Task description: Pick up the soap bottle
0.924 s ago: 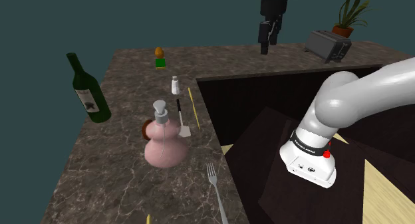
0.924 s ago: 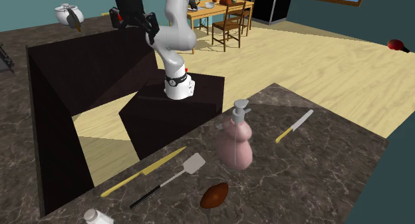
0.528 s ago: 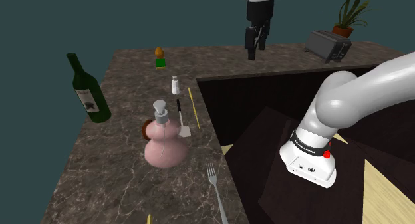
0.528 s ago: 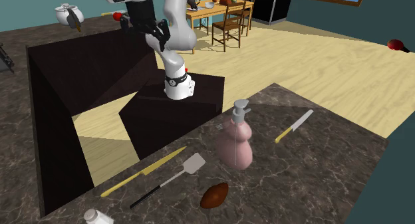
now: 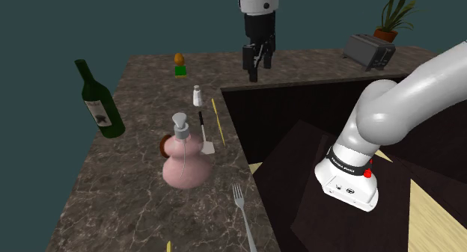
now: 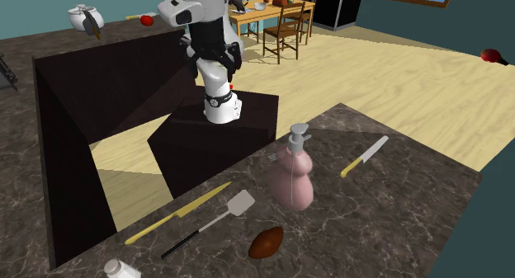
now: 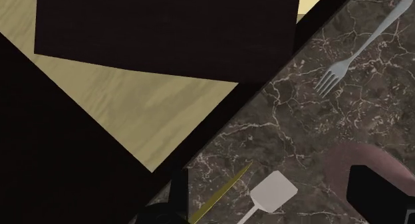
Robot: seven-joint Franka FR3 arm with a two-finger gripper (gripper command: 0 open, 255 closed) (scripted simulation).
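The soap bottle [image 5: 182,159] is a round pink flask with a grey pump, standing upright on the dark marble counter [image 5: 120,191]. In the second exterior view the soap bottle [image 6: 293,176] stands near the counter's edge. My black gripper [image 5: 254,66] hangs high above the counter's far part, well away from the bottle, fingers pointing down. It is also seen in front of the white arm [image 6: 219,58]. In the wrist view the gripper [image 7: 271,188] is open with nothing between its fingers, and the pink bottle [image 7: 362,156] lies partly behind one finger [image 7: 376,193].
Near the bottle lie a spatula [image 5: 204,136], a yellow knife [image 5: 217,116], a fork [image 5: 244,207] and a brown lump [image 6: 266,242]. A green wine bottle [image 5: 98,101], a shaker [image 5: 197,96] and a toaster [image 5: 369,51] stand farther off. A dark recess [image 5: 299,123] drops beside the counter edge.
The gripper has swung toward the shoulder view's left and come slightly lower, still open. The soap bottle and the utensils have not moved.
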